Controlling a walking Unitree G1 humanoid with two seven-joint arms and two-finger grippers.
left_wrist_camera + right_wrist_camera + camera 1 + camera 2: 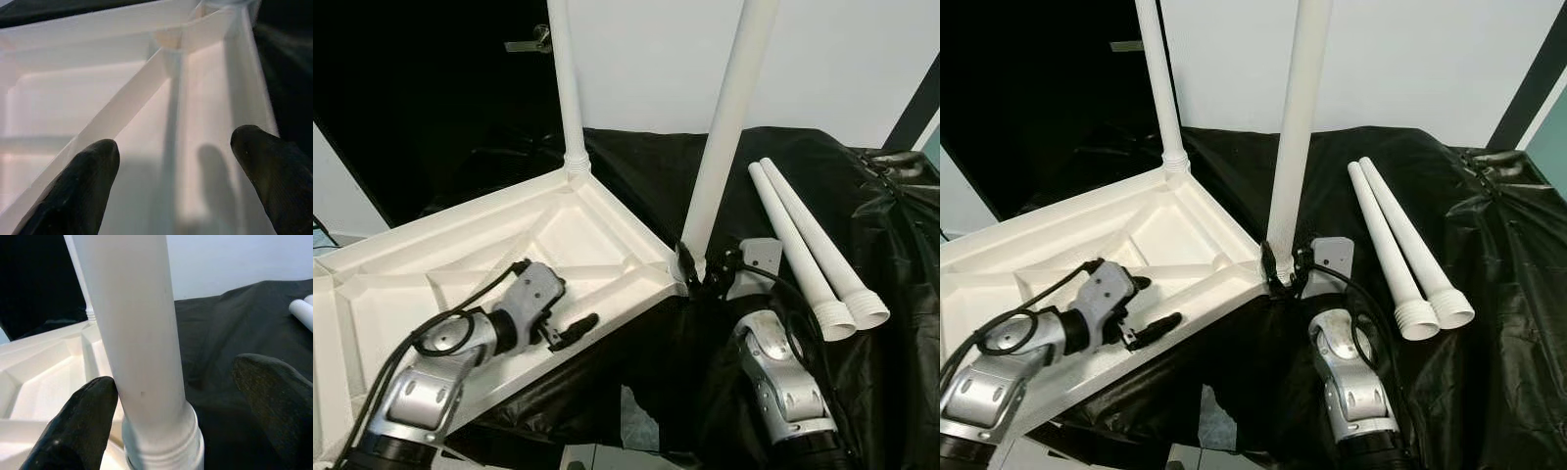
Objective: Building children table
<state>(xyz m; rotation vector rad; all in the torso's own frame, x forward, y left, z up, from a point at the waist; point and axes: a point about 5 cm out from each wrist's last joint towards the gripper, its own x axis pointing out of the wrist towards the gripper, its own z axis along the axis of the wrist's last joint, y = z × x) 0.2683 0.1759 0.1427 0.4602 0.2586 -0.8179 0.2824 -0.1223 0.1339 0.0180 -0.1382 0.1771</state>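
The right hand [698,271] reaches up from the near side, its fingers [73,431] spread around the base of an upright white leg [729,127] at the near corner of the upturned white tabletop [509,245]; one finger touches it, the other stands apart. The left hand [570,333] hovers open over the tabletop's ribbed underside, holding nothing. Another leg [566,83] stands in the far corner. Two loose legs [808,250] lie right on the black-draped surface [891,225]. Both upright legs are cut off above.
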